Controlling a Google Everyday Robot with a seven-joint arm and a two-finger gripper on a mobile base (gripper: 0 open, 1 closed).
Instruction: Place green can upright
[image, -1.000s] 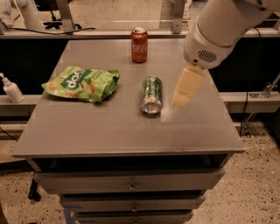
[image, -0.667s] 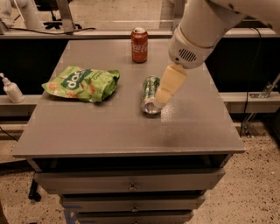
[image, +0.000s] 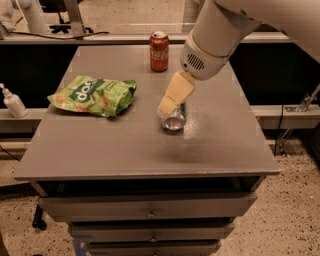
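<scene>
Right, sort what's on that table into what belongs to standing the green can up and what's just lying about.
Job in hand:
green can, lying on its side in the middle
gripper, low, right over the can

Just lying about:
red cola can, upright at the far edge
snack bag, flat on the left
white bottle, off to the far left

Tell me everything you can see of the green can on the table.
The green can lies on its side near the middle of the grey table, not upright. Its round silver end, metallic in look, faces the camera; only a narrow strip of green side shows. The cream gripper is right over the can and hides most of its body; whether they touch cannot be told.
</scene>
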